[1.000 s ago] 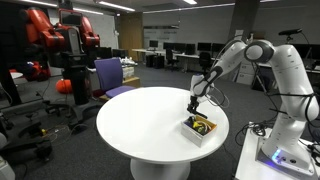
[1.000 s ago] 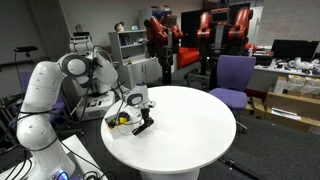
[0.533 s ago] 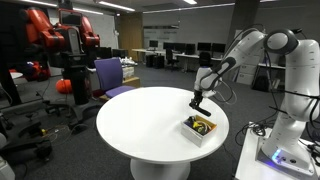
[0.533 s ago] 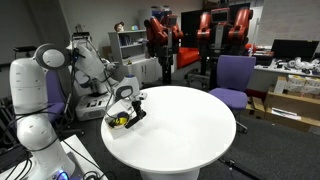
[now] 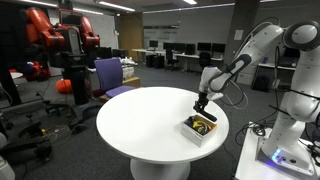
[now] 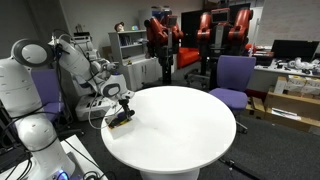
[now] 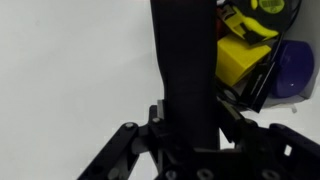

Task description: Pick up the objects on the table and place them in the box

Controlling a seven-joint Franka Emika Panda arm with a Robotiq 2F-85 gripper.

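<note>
My gripper point(image 5: 203, 104) hangs just above the small cream box point(image 5: 203, 137) at the edge of the round white table point(image 5: 150, 125). It is shut on a long, flat black object point(image 7: 185, 60) that runs up between the fingers in the wrist view. In that view the box contents show to the right: a yellow item point(image 7: 238, 55) and a purple round item point(image 7: 297, 70). In an exterior view the gripper point(image 6: 122, 108) with the black object covers part of the box point(image 6: 113, 124) at the table point(image 6: 190, 130) rim.
A purple chair point(image 5: 110, 75) stands behind the table and also shows in an exterior view point(image 6: 232, 75). A red and black robot point(image 5: 60, 40) stands further back. My white base point(image 5: 285, 150) is beside the table. Desks and shelves fill the background.
The arm has swung from over the table top to above the box, carrying the black object. The gripper has stayed shut on it.
</note>
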